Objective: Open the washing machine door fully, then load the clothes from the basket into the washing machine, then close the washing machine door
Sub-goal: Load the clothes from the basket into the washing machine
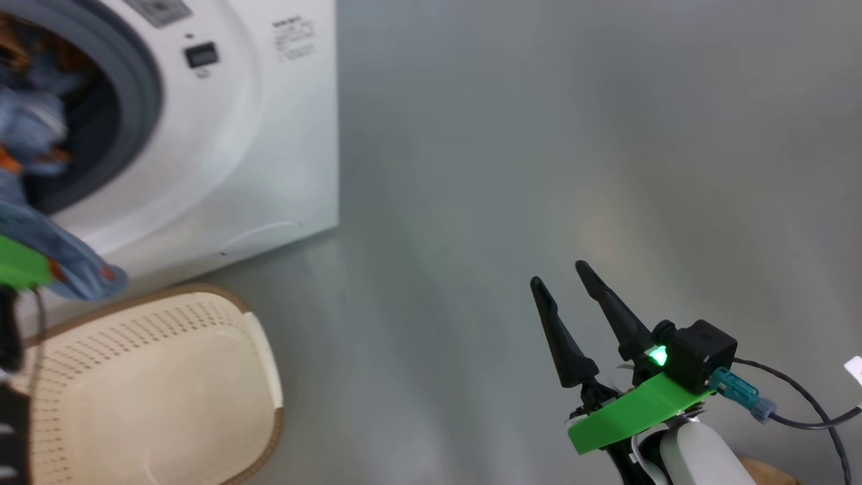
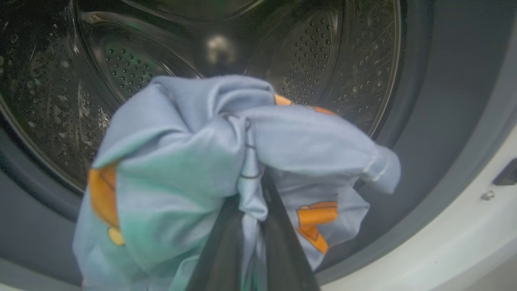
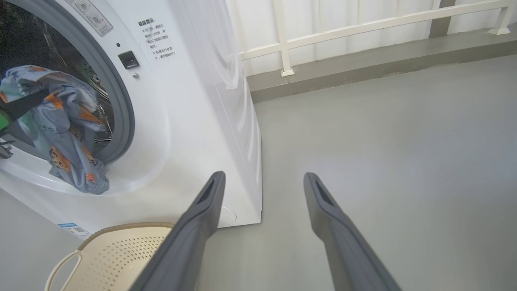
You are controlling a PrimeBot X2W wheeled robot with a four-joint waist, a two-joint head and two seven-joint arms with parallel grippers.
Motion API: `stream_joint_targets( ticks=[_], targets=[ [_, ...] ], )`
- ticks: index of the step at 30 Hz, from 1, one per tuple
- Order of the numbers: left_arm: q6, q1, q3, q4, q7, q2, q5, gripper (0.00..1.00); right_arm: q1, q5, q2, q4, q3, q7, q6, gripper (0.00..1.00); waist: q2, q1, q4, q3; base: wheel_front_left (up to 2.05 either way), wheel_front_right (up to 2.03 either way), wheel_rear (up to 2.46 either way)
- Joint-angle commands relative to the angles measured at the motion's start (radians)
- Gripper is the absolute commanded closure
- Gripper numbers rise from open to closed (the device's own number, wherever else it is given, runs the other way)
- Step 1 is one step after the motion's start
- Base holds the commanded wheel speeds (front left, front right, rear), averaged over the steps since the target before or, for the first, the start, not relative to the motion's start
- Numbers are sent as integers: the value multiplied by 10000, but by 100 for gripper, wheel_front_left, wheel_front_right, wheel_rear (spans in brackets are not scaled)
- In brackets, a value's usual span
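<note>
At the mouth of the washing machine [image 3: 194, 101], on the left of the scene, the left gripper [image 2: 253, 190] was clamped on the clothes [image 2: 181, 153], with its two dark fingers pinched together on a fold of the light blue fabric with orange figures. The bundle was bunched up around the fingertips and held in the round opening, just in front of the perforated steel drum [image 2: 315, 52]. In the right wrist view one end of the cloth hung down over the grey gasket [image 3: 123, 105] onto the white front rim below. The rest sat up inside the opening.

The basket [image 1: 148, 391] stood on the grey floor [image 1: 539, 135] just near of the machine front, close to its base, cream with a brown rim. One side handle showed in the right wrist view. A small blue label [image 3: 70, 228] was at the machine's bottom edge, just behind the basket.

The right gripper [image 1: 557, 272] was well right of the machine and basket, over bare floor, with its fingers spread wide apart, holding and touching nothing. A white railing [image 3: 343, 28] ran along the far wall. The head view was blurry at left, so cloth detail there was hard to read.
</note>
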Motion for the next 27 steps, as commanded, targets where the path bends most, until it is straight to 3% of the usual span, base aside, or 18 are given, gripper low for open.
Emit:
stream_joint_targets(
  ticks=[1, 16, 27],
  targets=[
    [33, -593, 336, -33, 24, 655, 110, 100, -150, 183, 55, -294, 316, -48, 16, 0, 0, 0, -853, 961, 0, 0, 0],
    [-39, -4886, 294, 3068, 389, 2780, 450, 100, -332, 470, 56, -711, 1062, -48, 16, 0, 0, 0, -1627, 2937, 0, 0, 0],
    [-183, -7269, -256, 4577, 370, 3130, 680, 100, 54, 343, 56, -956, 1097, -48, 16, 0, 0, 0, -1591, 3669, 0, 0, 0]
  ],
)
